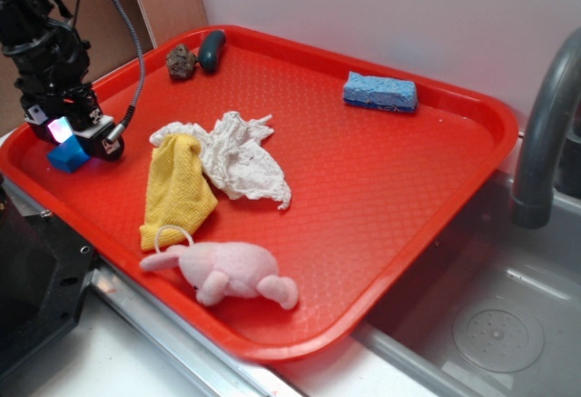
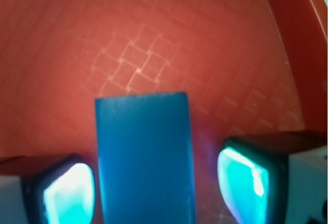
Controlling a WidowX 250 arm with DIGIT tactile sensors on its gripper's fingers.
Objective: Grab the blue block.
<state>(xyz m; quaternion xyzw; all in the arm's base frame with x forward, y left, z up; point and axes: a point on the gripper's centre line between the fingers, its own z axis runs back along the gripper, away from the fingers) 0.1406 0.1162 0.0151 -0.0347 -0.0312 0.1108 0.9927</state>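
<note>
I have the tool (image 1: 74, 143) down at the red tray's (image 1: 381, 215) left corner, and the blue block (image 1: 66, 155) sits right there beneath it, on the tray floor close to the rim. From the wrist camera the blue block (image 2: 146, 160) stands between the two glowing fingertips (image 2: 69, 193), with the tool (image 2: 154, 188) straddling it. The left pad looks almost against the block's side; on the right I can see a strip of red tray (image 2: 154, 39) between block and pad. So the jaws are set a little wider than the block and I do not see them clamped on it.

Taking the tray as my landmark: a paler blue sponge (image 1: 379, 92) lies near its far right edge, well apart from the block. At the far corner, a brown lumpy thing (image 1: 181, 61) and a dark teal rounded object (image 1: 211, 49) sit just beside each other. Around the tray's middle a yellow cloth (image 1: 177, 193) touches a crumpled white cloth (image 1: 241, 156). Toward the near edge lies a pink plush toy (image 1: 231, 272) with a loop, its head just beside the yellow cloth's lower end. Off the tray's right side, a grey faucet (image 1: 545, 133) rises over a steel sink (image 1: 490, 315).
</note>
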